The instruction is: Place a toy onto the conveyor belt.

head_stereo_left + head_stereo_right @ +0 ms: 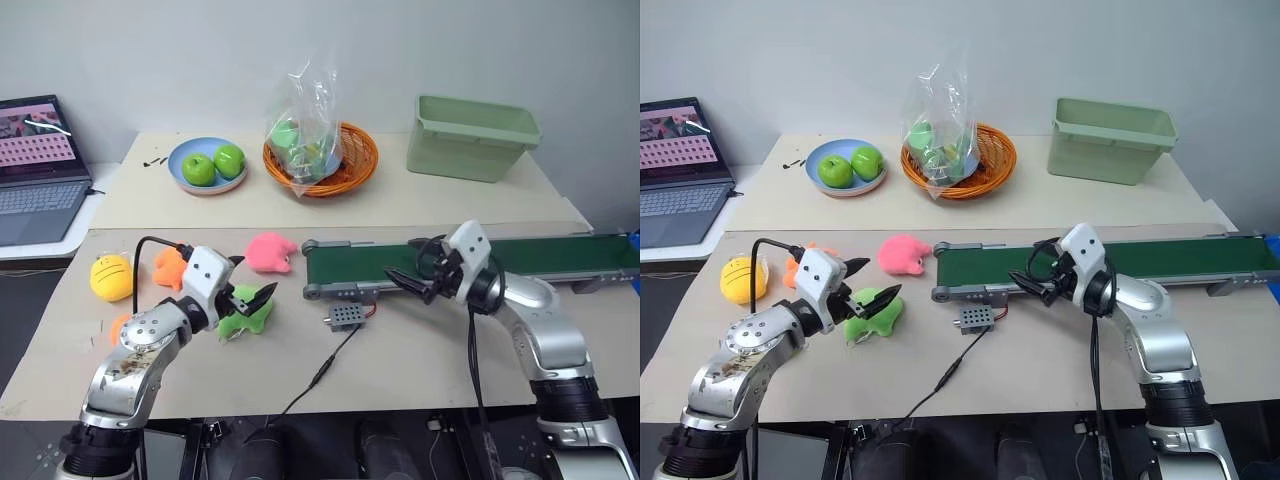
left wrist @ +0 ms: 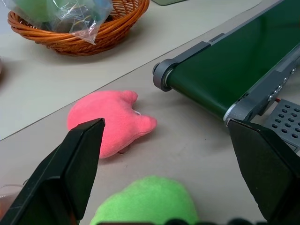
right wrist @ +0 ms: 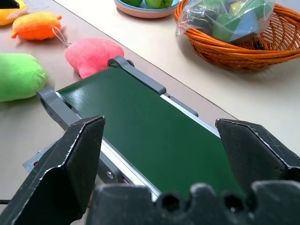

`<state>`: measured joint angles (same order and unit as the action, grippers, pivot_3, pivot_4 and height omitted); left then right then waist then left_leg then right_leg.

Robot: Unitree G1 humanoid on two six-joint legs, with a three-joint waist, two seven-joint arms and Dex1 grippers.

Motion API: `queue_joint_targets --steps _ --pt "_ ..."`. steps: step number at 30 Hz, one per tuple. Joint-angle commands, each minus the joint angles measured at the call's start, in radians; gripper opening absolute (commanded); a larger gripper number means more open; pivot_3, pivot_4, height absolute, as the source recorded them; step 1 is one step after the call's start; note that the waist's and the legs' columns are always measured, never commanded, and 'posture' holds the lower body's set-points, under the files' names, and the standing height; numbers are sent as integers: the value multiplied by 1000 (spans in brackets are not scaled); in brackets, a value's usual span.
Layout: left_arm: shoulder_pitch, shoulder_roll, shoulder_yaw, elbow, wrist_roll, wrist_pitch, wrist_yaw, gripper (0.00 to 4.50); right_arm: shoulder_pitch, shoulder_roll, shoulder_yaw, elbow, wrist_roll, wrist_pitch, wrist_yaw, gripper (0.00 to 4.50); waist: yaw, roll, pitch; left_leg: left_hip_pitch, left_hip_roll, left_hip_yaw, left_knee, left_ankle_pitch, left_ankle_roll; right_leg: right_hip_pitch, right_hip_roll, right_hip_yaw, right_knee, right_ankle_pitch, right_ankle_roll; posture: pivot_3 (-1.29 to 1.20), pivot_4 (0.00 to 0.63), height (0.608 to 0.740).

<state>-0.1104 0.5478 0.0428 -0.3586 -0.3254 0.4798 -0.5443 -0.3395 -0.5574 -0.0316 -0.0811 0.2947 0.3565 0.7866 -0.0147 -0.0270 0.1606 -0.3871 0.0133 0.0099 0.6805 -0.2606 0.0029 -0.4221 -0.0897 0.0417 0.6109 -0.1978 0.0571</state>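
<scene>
Head views: nothing lies on the conveyor belt (image 1: 480,258), so the task is judged not started. The toy (image 1: 119,325), taken to be the deep-orange scrap half hidden by the left arm, is seen on the table well off the belt's roller end, past the lime-green plush (image 1: 245,318). Left gripper (image 1: 255,275) is spread wide and empty over that green plush, not the toy. Right gripper (image 1: 402,258) is spread wide and empty at the belt's roller end. Pick, carry and release are all left. Beyond the belt: blue plate (image 1: 180,160) with two green apples (image 1: 213,165), wicker basket (image 1: 360,160) with a clear bag (image 1: 305,130) of green items, pale green bin (image 1: 470,140), contents not visible. Left wrist view: pink plush (image 2: 110,122) beside the belt's roller. Right wrist view: bare belt under open fingers.
</scene>
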Motion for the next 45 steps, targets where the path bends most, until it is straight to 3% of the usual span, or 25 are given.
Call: queue_joint_targets --steps 1,10,15,21,24,26,35,40,45 --pt "-13 9 31 -55 -35 -8 -23 4439 -24 -23 -11 -41 13 2 19 4500 0 0 0 0 0 0 0 0 0 0 0 0 0 0 0 0 150 740" --pt "-36 -6 104 -65 -112 33 -15 4439 -80 -85 16 -88 78 70 154 4500 -2 0 0 0 0 0 0 0 0 0 0 0 0 0 0 0 150 740" --pt "-51 0 146 -32 -115 39 16 4439 -189 -129 72 -83 127 117 295 4500 -2 0 0 0 0 0 0 0 0 0 0 0 0 0 0 0 150 740" --pt "-5 -40 260 -7 -114 37 114 4439 -290 -139 155 -3 82 65 402 4500 -2 -1 1 0 0 -1 0 0 0 0 0 -1 0 0 0 0 150 740" --pt "73 -168 457 29 -242 46 223 4439 -377 -101 195 104 44 2 437 4500 -5 -1 1 -1 0 0 0 0 0 -1 -1 0 0 0 0 0 150 740" --pt "116 -209 510 15 -267 30 249 4439 -411 -79 208 152 31 -27 451 4500 -13 -1 1 0 1 -1 0 0 0 -1 -1 0 0 1 0 0 150 740" --pt "310 -241 597 -8 -106 -172 336 4439 -495 6 236 324 -26 -145 500 4500 4 -2 1 -1 -1 0 0 0 0 -1 -2 -2 -1 0 -1 0 150 740" --pt "357 -317 657 -40 -185 -177 390 4439 -513 31 242 364 -46 -179 516 4500 0 -2 1 -1 0 0 0 0 0 -1 -1 -2 0 0 -1 0 150 740" --pt "401 -360 709 -16 -449 -134 282 4439 -521 44 242 385 -62 -199 524 4500 0 -2 1 -1 1 0 0 0 0 -1 -1 -2 0 0 -1 0 150 740"
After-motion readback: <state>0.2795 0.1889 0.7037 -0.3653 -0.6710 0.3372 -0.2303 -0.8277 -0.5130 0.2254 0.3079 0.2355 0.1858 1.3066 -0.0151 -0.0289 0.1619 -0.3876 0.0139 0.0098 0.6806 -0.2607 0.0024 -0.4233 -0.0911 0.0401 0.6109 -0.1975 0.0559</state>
